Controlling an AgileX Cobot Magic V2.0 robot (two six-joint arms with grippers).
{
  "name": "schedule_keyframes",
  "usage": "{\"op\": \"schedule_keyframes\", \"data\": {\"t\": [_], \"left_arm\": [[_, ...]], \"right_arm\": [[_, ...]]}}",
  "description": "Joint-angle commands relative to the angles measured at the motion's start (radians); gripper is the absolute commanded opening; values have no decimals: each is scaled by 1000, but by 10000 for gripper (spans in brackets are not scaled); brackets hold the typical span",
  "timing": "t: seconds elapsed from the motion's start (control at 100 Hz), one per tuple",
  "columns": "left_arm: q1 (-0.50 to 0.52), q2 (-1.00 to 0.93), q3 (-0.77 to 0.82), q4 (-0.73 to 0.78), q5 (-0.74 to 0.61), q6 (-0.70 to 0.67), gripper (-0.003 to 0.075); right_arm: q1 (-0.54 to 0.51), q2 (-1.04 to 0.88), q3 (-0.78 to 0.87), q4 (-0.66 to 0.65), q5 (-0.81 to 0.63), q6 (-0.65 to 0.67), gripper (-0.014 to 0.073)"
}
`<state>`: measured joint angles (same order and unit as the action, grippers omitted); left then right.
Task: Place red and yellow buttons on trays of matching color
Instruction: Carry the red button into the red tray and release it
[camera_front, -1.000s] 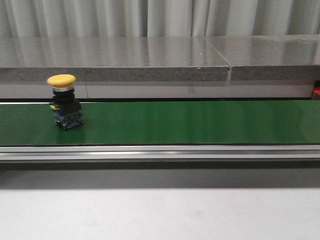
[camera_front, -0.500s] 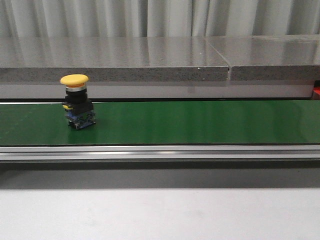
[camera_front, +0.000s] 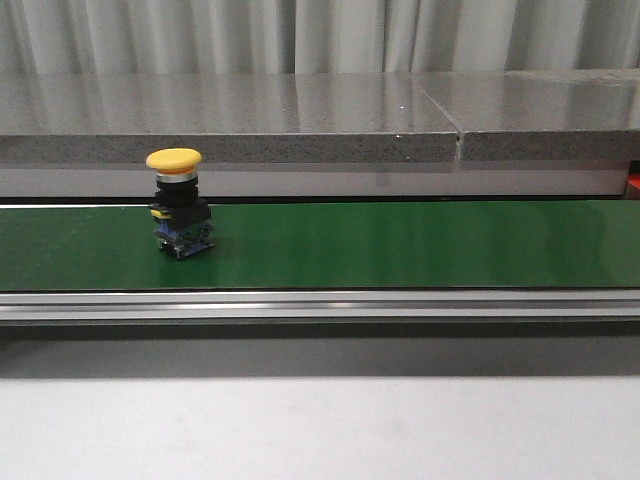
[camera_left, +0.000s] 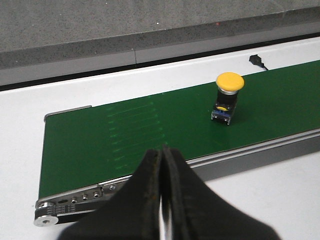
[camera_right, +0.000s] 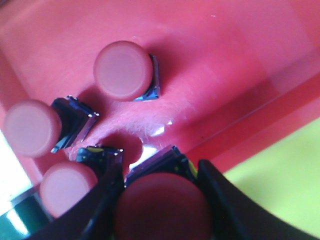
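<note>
Progress looks partial: three red buttons (camera_right: 121, 70) already stand on the red tray (camera_right: 210, 60), and the right hand (camera_right: 159, 200) hovers just above that tray, clamped on a fourth red button (camera_right: 162, 207) between its two dark fingers (camera_right: 217, 197). My guess is that this one is about to be set down beside the others. A strip of the yellow tray (camera_right: 280, 185) shows just beside the red one, off to one side of the right hand; no button is visible on that strip.

Left to do is the yellow button (camera_left: 229, 95). It stands on the green conveyor belt (camera_front: 400, 245), well ahead of the left hand (camera_left: 161, 197) and off to its right, untouched. That hand hangs near the belt's end with its fingers pressed together on nothing.

Yellow button's long axis is vertical: mushroom cap up, contact block down on the belt. Each red button on the tray also stands cap upward, toward the right wrist camera
</note>
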<state>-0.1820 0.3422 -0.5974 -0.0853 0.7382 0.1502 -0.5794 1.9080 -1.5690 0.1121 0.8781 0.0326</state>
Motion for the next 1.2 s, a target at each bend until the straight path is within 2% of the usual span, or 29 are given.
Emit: {"op": "schedule_keyframes", "data": {"t": [0.0, 0.33, 0.56, 0.63, 0.78, 0.85, 0.9, 1.19], "left_arm": [[-8, 7, -25, -8, -72, -10, -21], [-8, 7, -25, -8, -72, -10, -21], [-8, 7, -25, -8, -72, -10, -21], [-8, 7, -25, -8, -72, -10, -21], [-8, 7, -25, -8, -72, -10, -21], [-8, 7, -25, -8, -72, -10, -21], [-8, 7, -25, -8, -72, -10, -21], [-8, 7, -25, -8, -72, -10, -21]], "right_arm": [[-6, -28, -30, 14, -65, -1, 92], [-6, 42, -30, 31, -149, -1, 92], [-6, 76, -30, 33, -142, -1, 102], [-6, 82, -30, 38, -137, -1, 163], [-6, 81, -30, 42, -145, -1, 449], [-6, 79, -30, 43, -145, -1, 535], [-6, 76, -30, 43, -145, -1, 556], [-6, 17, -30, 43, -152, -1, 552]]}}
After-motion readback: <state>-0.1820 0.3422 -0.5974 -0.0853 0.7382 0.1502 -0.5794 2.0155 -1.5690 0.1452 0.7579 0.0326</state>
